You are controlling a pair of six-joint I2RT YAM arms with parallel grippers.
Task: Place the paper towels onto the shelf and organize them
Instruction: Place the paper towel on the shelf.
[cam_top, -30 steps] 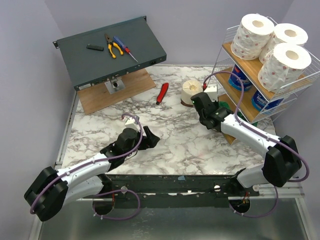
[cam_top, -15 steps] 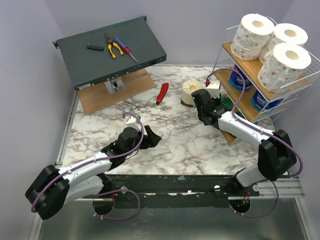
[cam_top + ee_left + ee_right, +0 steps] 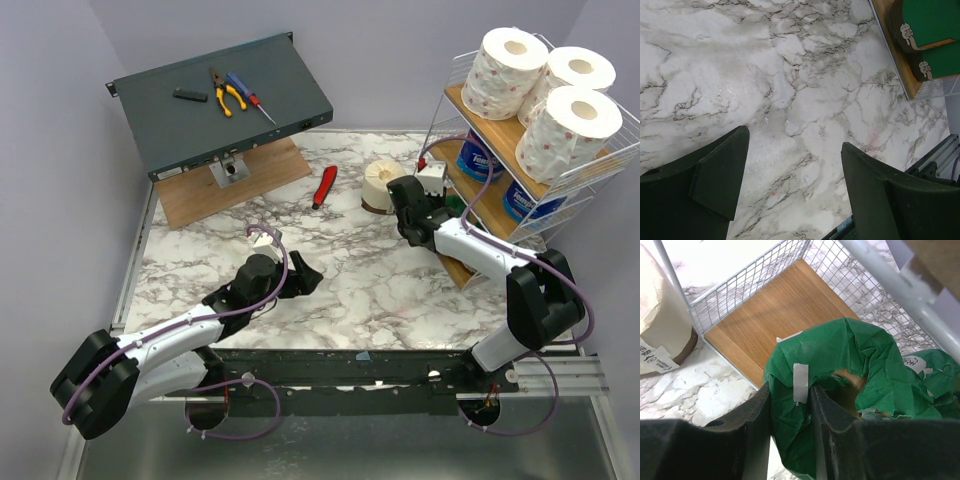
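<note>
Grip by right gripper (image 3: 790, 392) on green roll (image 3: 840, 350): jaws clamped on its wrapped wall. Holds it low at the bottom tier of the shelf (image 3: 765, 315), probably to seat it beside the second green roll (image 3: 932, 372), like with like. Farther out, over bare counter (image 3: 805, 75), left gripper (image 3: 795, 165) with jaws apart, nothing held, likely parked to keep clear. Count: three white rolls (image 3: 510, 65) on top tier, two blue rolls (image 3: 478, 155) on middle, two green, one cream roll (image 3: 383, 180) not yet shelved, on counter.

Pale lilac walls (image 3: 50, 100), grey-veined marble tabletop (image 3: 350, 285), even light
</note>
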